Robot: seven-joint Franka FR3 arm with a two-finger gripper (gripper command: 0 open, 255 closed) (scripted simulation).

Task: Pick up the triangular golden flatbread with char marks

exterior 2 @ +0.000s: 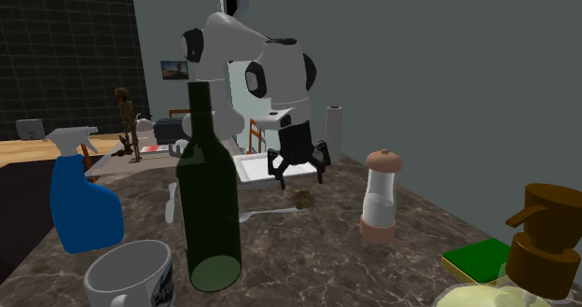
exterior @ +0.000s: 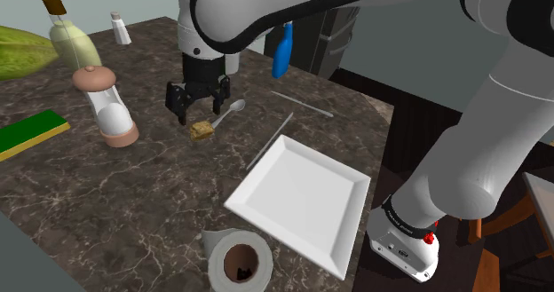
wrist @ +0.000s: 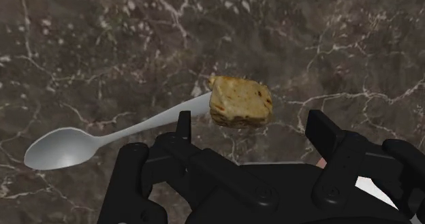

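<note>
Wrist view looked straight down along the gripper [wrist: 252, 124] at a dark, white-veined marble tabletop [wrist: 102, 39], and the flatbread [wrist: 240, 101] lay there as a small golden-brown piece with darker brown marks, looking more squarish than triangular from that angle. The two black fingers stood wide apart with nothing between them, and the flatbread sat just ahead of the gap, nearer the finger that stood on the spoon's side, touched by neither. A silver spoon [wrist: 102, 139] lay flat beside it, its handle end meeting the flatbread's edge and its bowl pointing away. In the shoulder view the gripper [exterior: 197, 114] hung pointing down just above the flatbread [exterior: 201, 131], with the spoon [exterior: 229, 113] close at the shoulder view's right of it. A white square plate [exterior: 302, 197] lay apart from it toward the lower right, and a pepper mill [exterior: 108, 104] stood upright well to the left. The second exterior view showed a clear gap of air between the spread fingertips of the gripper [exterior 2: 298, 173] and the flatbread [exterior 2: 302, 199] resting on the tabletop directly beneath.
</note>
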